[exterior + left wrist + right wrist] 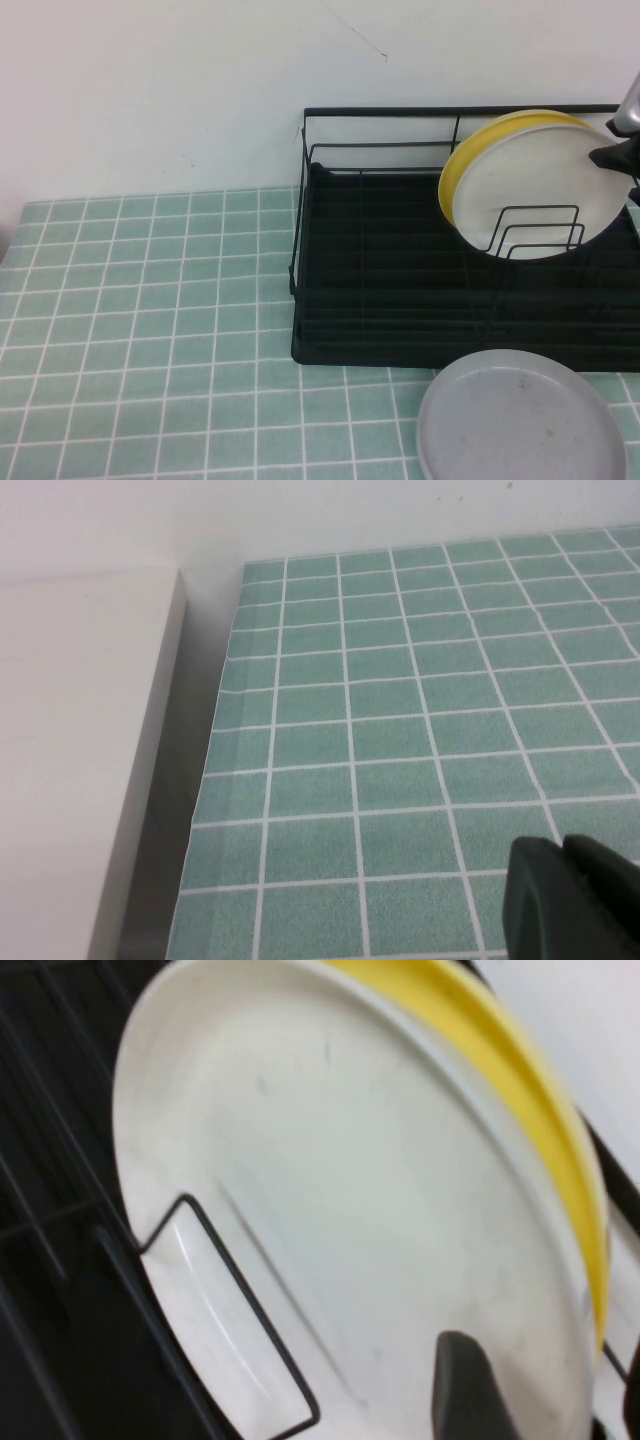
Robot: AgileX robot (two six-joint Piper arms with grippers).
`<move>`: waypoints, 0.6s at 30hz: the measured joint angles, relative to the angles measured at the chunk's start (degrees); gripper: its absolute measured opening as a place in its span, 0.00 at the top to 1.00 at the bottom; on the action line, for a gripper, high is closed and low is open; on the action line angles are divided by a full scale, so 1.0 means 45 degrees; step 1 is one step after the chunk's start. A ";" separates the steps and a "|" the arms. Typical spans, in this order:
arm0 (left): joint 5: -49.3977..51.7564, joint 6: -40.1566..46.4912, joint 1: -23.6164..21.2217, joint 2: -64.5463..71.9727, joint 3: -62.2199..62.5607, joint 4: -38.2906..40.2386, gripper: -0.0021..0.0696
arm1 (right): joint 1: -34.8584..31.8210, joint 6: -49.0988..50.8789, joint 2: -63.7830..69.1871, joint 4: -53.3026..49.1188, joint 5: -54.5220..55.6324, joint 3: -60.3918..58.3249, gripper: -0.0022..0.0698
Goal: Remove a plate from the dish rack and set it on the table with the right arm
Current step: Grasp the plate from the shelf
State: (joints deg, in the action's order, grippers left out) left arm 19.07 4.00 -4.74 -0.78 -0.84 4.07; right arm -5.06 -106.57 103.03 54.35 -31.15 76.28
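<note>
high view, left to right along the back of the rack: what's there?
bare table → dish rack left wall → yellow plate → white plate → right gripper at the white plate's edge. Left gripper shows only in its wrist view, over bare tiles.

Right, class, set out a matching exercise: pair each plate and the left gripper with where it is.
1. white plate
2. yellow plate
3. grey plate
4. left gripper

a. flat on the table, in front of the dish rack
b. over bare tiles, away from the rack
c. standing rearmost in the rack
d. standing in the rack, right gripper at its edge

Pairs: 1-d, 2-c, 3-a, 4-b
</note>
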 joint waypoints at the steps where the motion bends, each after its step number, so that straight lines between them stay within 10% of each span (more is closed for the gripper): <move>1: 0.0000 0.0000 0.0000 0.0000 0.0000 0.0000 0.98 | 0.0000 -0.0026 0.0119 0.0028 0.0096 0.0000 0.51; 18: 0.0000 0.0000 0.0000 0.0000 0.0000 0.0000 0.98 | 0.0000 -0.1646 0.0808 0.2047 0.0855 0.0000 0.51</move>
State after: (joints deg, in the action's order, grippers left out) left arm 19.07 4.00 -4.74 -0.78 -0.84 4.07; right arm -5.06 -113.98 106.67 63.56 -27.30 76.28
